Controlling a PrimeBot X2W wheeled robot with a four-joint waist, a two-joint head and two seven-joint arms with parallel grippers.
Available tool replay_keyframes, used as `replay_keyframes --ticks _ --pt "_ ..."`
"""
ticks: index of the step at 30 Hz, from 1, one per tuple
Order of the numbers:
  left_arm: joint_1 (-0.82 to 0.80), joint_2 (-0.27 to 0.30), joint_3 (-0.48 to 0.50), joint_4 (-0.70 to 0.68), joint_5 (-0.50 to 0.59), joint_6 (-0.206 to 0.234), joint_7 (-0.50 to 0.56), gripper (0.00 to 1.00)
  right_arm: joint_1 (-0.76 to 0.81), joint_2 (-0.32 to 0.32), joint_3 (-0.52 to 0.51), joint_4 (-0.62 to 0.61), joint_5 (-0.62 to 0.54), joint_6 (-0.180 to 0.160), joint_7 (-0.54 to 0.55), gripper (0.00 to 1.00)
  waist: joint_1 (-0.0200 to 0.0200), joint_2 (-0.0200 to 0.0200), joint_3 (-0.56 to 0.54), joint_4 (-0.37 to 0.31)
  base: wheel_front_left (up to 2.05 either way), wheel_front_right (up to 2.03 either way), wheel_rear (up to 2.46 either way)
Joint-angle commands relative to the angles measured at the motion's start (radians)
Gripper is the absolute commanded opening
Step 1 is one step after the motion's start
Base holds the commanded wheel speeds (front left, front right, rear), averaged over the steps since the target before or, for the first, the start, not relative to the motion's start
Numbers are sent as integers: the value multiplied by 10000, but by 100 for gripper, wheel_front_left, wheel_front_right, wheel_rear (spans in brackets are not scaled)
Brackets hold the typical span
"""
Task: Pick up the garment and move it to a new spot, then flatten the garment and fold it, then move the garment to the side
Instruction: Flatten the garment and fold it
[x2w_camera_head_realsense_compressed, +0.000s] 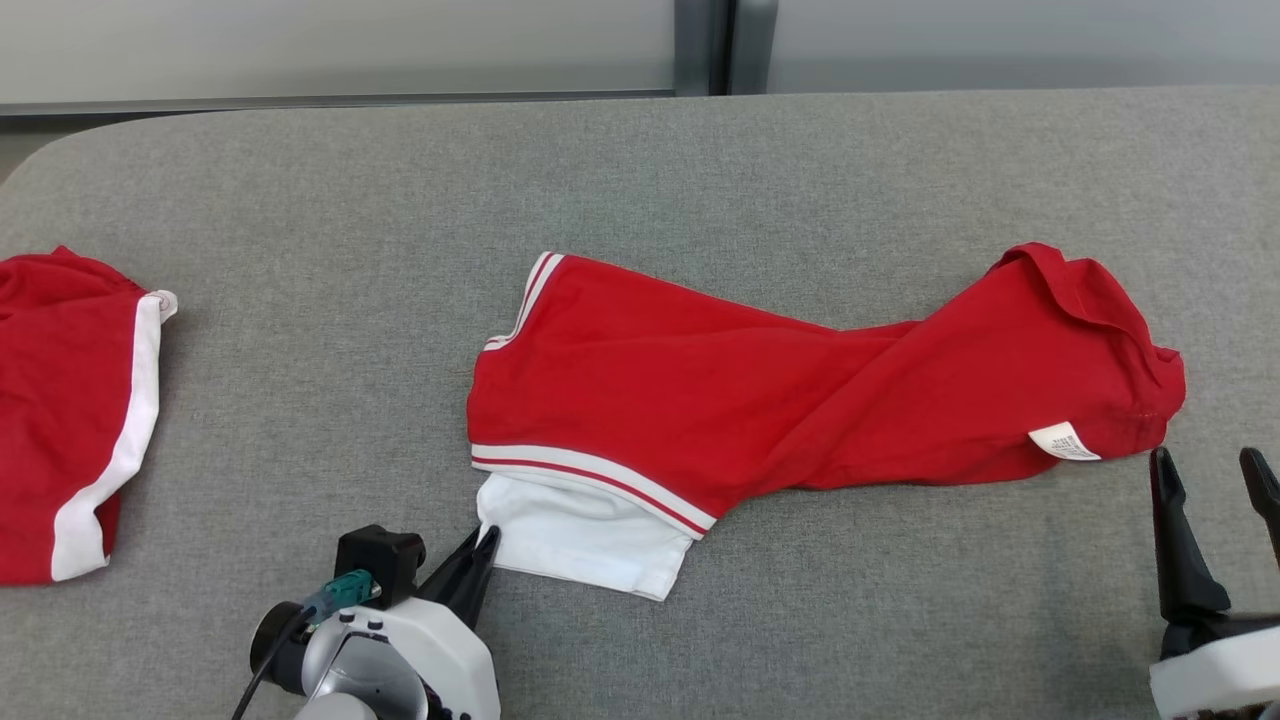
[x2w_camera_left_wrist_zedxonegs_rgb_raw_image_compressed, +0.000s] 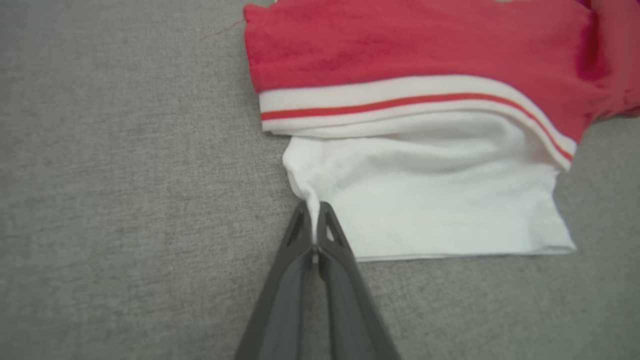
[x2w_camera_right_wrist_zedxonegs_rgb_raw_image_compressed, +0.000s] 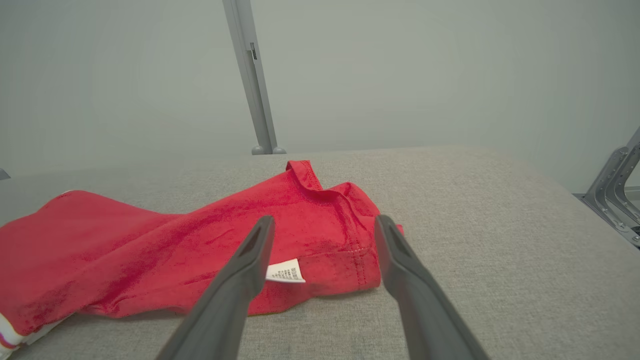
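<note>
The white tag (x2w_camera_head_realsense_compressed: 1064, 441) on the garment (x2w_camera_head_realsense_compressed: 800, 400) is unreadable.

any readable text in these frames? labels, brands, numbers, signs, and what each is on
White tag sewn in at the right end of the red garment: rows of small dark print, too small and blurred to read in both the head view and the right wrist view.
No readable text elsewhere: none legible on the second red garment at the far left or on the grey surface.
</note>
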Motion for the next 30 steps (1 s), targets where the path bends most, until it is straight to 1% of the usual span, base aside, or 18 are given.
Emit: replay_keyframes --ticks 1,5,9,17,27,28,29,30 --pt "-92 53 -7 -8 -72 -11 -11 0 190 -153 -71 181 75 -3 63 100 0 0 44 15 0 0 0" --pt "-269 57 -8 -160 -67 65 -100 0 138 -573 -158 827 341 -2 85 100 0 0 268 45 0 0 0" --pt "-461 43 -5 -238 -79 138 -170 0 -399 -1070 39 1343 627 -3 96 100 0 0 500 82 0 0 0" --pt "-762 -28 -129 -253 -100 151 -368 0 -1468 -1699 422 2416 1101 -3 66 100 0 0 907 261 0 0 0" --pt "-903 -49 -208 -67 -195 206 -526 0 -2084 -1922 940 3084 1509 -3 -96 100 0 0 1046 301 0 0 0" --pt "-929 -32 -212 -46 -201 200 -556 0 -2133 -1936 1020 3119 1563 -3 -81 72 0 0 1052 298 0 0 0" --pt "-929 -32 -212 -46 -201 200 -556 0 -2133 -1936 1020 3119 1563 -3 -81 72 0 0 1052 298 0 0 0" --pt "-953 -27 -222 -39 -207 204 -565 0 -2170 -1949 1074 3157 1601 -3 -74 44 0 0 1056 294 0 0 0"
